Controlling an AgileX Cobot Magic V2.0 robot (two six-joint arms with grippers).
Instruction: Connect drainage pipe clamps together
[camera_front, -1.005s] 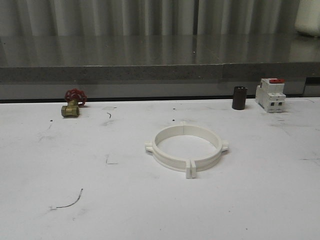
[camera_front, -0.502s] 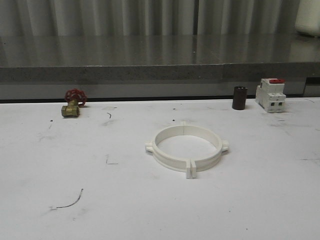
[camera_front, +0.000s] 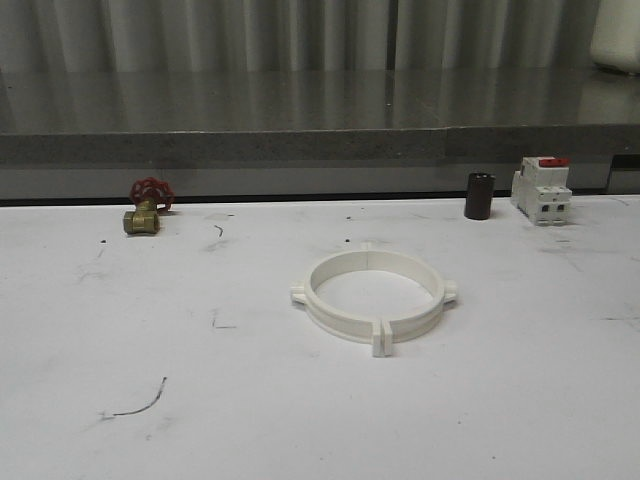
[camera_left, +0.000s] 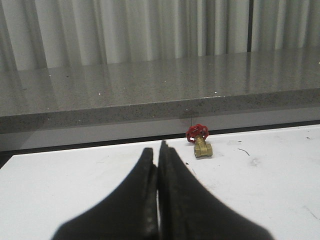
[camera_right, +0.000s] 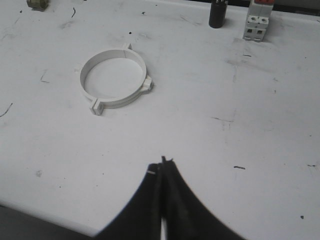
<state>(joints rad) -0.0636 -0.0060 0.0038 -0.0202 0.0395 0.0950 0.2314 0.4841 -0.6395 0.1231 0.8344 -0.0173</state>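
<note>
The two white drainage pipe clamps (camera_front: 374, 295) lie flat in the middle of the white table, joined end to end into one closed ring with small tabs sticking out at the sides and front. The same drainage pipe clamps (camera_right: 113, 78) lie well ahead of my right gripper (camera_right: 162, 162), which hovers over bare table near the front edge, shut with nothing between its fingers. My left gripper (camera_left: 158, 152) is also shut and empty, well above the table's left part, pointing toward the back wall.
A brass valve with a red handwheel (camera_front: 146, 207) sits at the back left. A dark cylinder (camera_front: 479, 196) and a white breaker with a red top (camera_front: 541, 188) stand at the back right. A grey stone ledge (camera_front: 320, 140) runs behind the table.
</note>
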